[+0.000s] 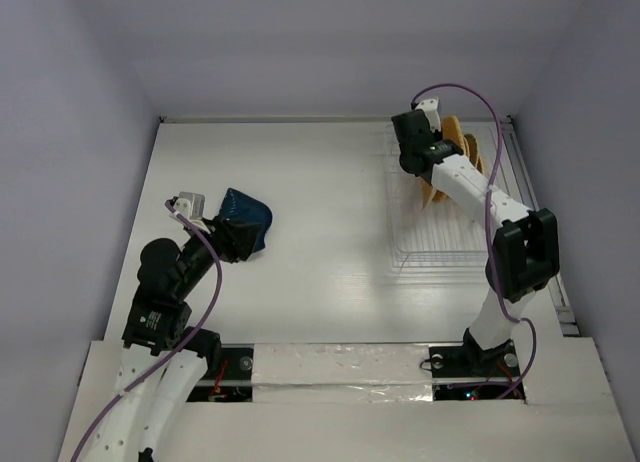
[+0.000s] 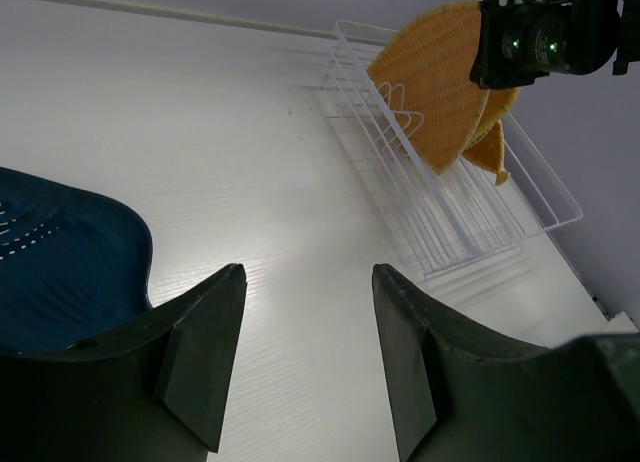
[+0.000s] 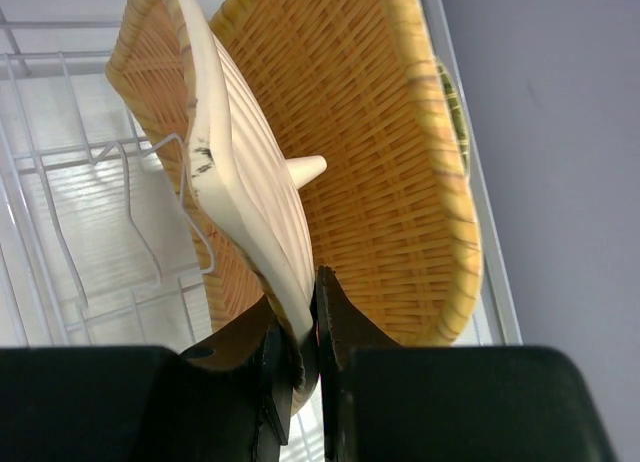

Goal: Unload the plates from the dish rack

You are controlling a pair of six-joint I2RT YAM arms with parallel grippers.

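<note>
You have a white table (image 1: 300,202) with the dish rack (image 1: 440,244) lying along its right side, a white wire grid with low walls. Its near end shows only bare wire.

Your right arm (image 1: 500,222) reaches over the rack towards its far end. Your left arm (image 1: 165,282) is bent over the left side of the table, well apart from the rack.

The orange woven plates (image 2: 440,82) stand on edge at the far end of the rack, leaning between the wire loops. From your right wrist view you can tell at least two apart: a large rounded one at the back (image 3: 380,162), and a front plate (image 3: 240,182) seen nearly edge-on, with a pale ribbed underside.

The blue plate (image 1: 245,220) is out of the rack, on the left part of the table by the tip of your left arm. It lies flat on the surface.

Your right gripper (image 3: 308,312) has its jaws pinched tight on the lower rim of the front plate. Your left gripper (image 2: 310,282) has its jaws spread with only bare table showing between them; the blue plate sits just outside its left finger (image 2: 200,352).
</note>
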